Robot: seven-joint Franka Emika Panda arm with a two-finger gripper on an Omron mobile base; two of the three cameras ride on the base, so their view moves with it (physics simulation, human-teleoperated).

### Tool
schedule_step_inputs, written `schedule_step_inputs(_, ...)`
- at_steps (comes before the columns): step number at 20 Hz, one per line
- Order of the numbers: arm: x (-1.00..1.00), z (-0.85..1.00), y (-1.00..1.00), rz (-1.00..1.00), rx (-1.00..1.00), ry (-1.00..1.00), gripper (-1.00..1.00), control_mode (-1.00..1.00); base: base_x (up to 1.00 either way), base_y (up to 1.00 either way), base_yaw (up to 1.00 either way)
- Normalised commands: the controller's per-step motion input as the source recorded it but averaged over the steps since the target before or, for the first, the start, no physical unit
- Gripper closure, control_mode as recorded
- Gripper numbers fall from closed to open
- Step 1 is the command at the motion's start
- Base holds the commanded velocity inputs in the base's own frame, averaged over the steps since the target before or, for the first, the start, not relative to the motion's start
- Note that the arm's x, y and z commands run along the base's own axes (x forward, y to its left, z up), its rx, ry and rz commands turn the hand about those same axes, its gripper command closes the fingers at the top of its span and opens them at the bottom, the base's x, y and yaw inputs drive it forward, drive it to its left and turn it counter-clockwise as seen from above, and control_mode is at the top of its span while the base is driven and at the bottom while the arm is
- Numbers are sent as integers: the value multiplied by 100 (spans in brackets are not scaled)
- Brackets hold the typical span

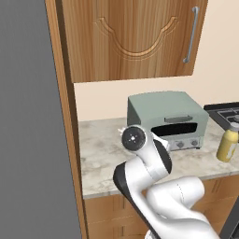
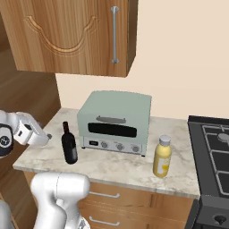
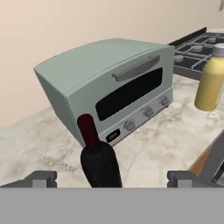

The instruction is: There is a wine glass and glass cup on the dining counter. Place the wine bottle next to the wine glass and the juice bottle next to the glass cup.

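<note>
a tall grey panel fills the far left of the left base view, edged by a wooden upright, well to the left of the toaster oven. the marbled worktop starts at that upright and runs right beneath the oven, pale beige-grey with darker veining, over wooden drawer fronts with metal pulls. above the oven hangs a wooden wall cabinet with a carved door and a long metal handle; behind the oven the wall is plain cream.

the gripper hovers over the worktop's left end, left of the oven, its fingertips spread wide apart and holding nothing. the wine bottle stands upright on the worktop just beside the oven's left front corner; in the hand view it rises between the two fingertips, with clear space on either side of it.

the toaster oven is pale grey-green, with a dark glass door, a bar handle and a row of knobs along its lower front, and sits back toward the wall.

right of the oven, near its right front corner but apart from it, the juice bottle stands upright on the worktop. further right again, at the worktop's end, is a black stove with grated burners.
</note>
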Motion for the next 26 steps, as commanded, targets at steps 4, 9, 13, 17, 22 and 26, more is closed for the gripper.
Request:
schedule_step_inputs(4,8,-17,-19,0,-1,-3,-100,-100,0,0,0)
schedule_step_inputs(9,28,-22,-4,0,-1,0,-100,-100,0,0,0)
schedule_step_inputs(13,29,-18,-1,0,-1,0,-100,-100,0,0,0)
schedule_step_inputs(17,27,-22,3,0,-4,0,-100,-100,0,0,0)
schedule_step_inputs(22,31,-22,2,-1,-5,0,-100,-100,0,0,0)
schedule_step_inputs(26,15,-14,13,-7,-7,0,-100,-100,0,0,0)
